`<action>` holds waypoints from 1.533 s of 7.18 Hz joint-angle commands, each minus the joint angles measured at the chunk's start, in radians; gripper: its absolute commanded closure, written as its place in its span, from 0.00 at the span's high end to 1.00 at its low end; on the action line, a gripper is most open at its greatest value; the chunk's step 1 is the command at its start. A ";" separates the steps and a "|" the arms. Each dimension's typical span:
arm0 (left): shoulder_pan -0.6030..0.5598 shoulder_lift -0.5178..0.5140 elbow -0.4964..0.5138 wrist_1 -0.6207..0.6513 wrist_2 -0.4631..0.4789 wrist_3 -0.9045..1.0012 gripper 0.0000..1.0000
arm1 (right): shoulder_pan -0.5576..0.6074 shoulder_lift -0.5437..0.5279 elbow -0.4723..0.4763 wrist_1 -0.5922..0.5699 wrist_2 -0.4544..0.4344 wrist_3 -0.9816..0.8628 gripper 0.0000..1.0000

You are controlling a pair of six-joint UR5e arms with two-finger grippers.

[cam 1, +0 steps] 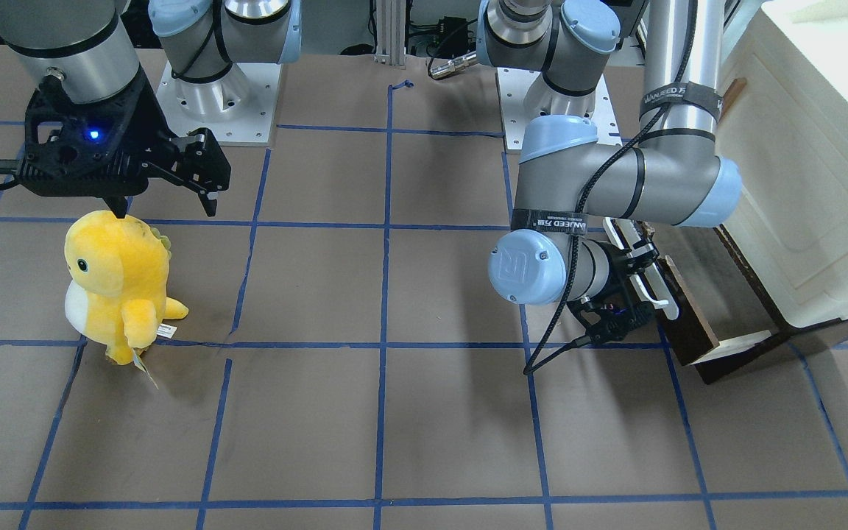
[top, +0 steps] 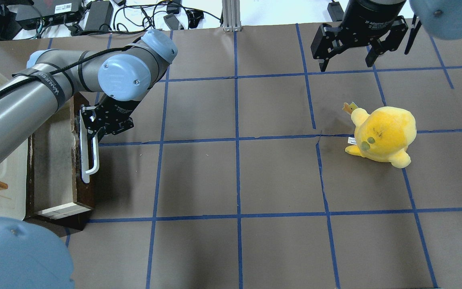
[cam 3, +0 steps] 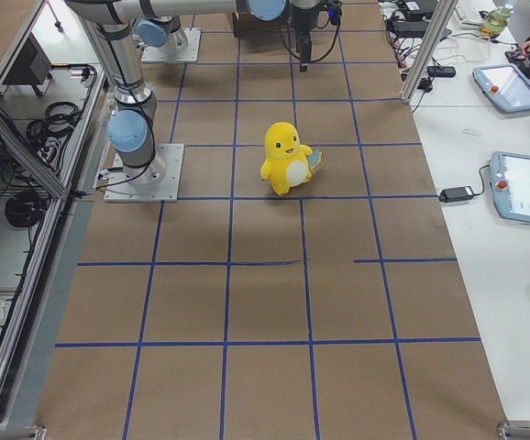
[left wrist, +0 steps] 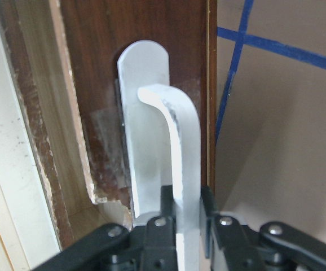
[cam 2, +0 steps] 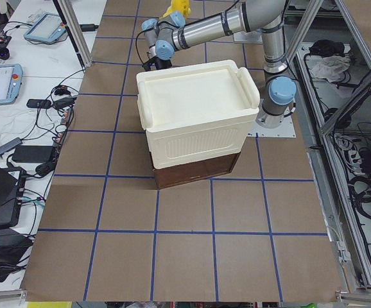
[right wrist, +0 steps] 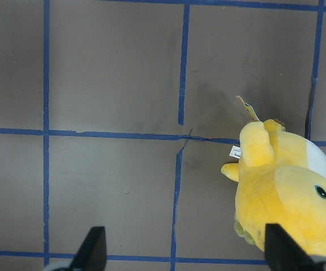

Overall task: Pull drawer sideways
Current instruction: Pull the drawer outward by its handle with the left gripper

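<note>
Partway out of the cream cabinet at the overhead view's left edge: the drawer (likely more pulling left to do). Clamped on its white handle by the left gripper. Wide apart and empty at upper right, above the yellow toy: the right gripper

Drawer: dark brown front, white handle, pale wood tray. Table: brown with blue grid. Toy: yellow, white belly.

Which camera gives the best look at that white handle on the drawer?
The left wrist-mounted view: the white handle fills it, left gripper clamped on it. Overhead shows most of it, small; front-facing, partly behind the left arm; side views don't show it.
</note>
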 commanded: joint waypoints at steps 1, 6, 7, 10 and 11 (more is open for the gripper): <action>-0.017 -0.012 0.014 -0.016 -0.012 -0.022 0.00 | 0.000 0.000 0.000 0.000 0.001 0.000 1.00; -0.043 -0.026 0.051 -0.050 -0.045 -0.048 0.00 | 0.000 0.000 0.000 0.000 0.000 0.000 1.00; -0.045 -0.029 0.056 -0.054 -0.045 -0.054 0.00 | 0.000 0.000 0.000 0.000 0.000 0.000 1.00; -0.045 -0.025 0.056 -0.061 -0.042 -0.054 0.09 | 0.000 0.000 0.000 0.000 0.001 0.000 1.00; -0.045 -0.021 0.056 -0.061 -0.037 -0.053 0.14 | 0.000 0.000 0.000 0.000 0.001 0.000 1.00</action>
